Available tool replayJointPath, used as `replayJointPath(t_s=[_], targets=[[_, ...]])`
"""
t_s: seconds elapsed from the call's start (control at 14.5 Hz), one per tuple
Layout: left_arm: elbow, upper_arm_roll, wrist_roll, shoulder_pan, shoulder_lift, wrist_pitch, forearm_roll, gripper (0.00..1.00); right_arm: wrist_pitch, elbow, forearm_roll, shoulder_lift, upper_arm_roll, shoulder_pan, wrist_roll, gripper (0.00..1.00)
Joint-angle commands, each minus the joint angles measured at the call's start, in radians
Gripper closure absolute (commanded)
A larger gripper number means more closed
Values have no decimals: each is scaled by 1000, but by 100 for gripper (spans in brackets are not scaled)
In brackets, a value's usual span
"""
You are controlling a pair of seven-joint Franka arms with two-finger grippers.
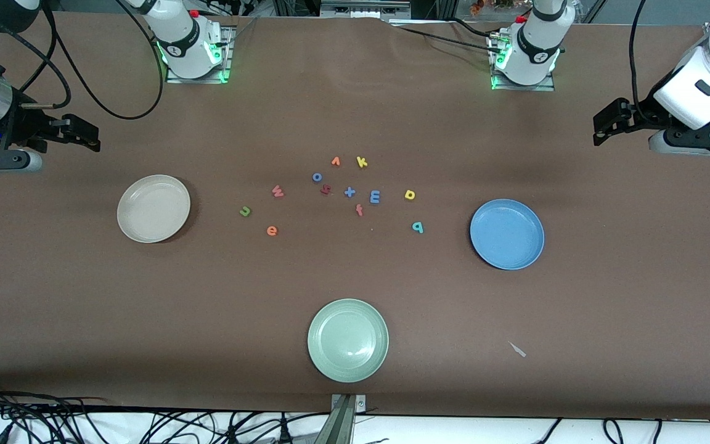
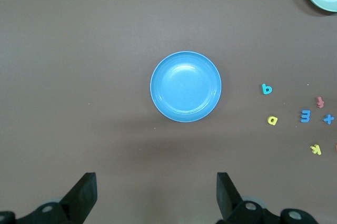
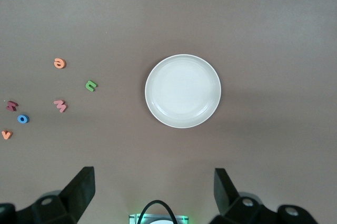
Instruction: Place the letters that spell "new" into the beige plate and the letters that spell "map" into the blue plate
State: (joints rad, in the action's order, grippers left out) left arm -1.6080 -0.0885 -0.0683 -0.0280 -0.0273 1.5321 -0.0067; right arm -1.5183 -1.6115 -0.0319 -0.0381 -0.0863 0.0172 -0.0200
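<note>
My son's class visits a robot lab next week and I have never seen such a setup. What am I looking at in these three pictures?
Two robot arms stand at a brown table. One picture looks down from across the table; the other two come from cameras on each arm's wrist. The left gripper waits open over the table by the blue plate; the right gripper waits open by the beige plate. Neither holds anything. Small foam letters lie scattered between those plates, and a pale green plate sits nearest the overview camera. All three plates are empty.
</note>
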Motion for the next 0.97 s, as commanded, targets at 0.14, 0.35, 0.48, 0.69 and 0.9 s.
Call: replayJointPath(t_s=[0.14, 0.35, 0.48, 0.69, 0.9], targets=[[50, 1, 18, -1, 20, -23, 16, 0, -5, -1, 0, 4, -10, 9, -9, 0], [50, 1, 18, -4, 21, -23, 17, 0, -5, -2, 0, 4, -10, 9, -11, 0], [46, 0, 21, -4, 29, -39, 14, 0, -5, -1, 1, 3, -10, 9, -9, 0], [50, 1, 16, -3, 37, -43, 13, 0, -6, -1, 1, 1, -12, 7, -11, 0], [50, 1, 28, 6, 37, -44, 14, 0, -6, 7, 3, -12, -12, 4, -9, 0]])
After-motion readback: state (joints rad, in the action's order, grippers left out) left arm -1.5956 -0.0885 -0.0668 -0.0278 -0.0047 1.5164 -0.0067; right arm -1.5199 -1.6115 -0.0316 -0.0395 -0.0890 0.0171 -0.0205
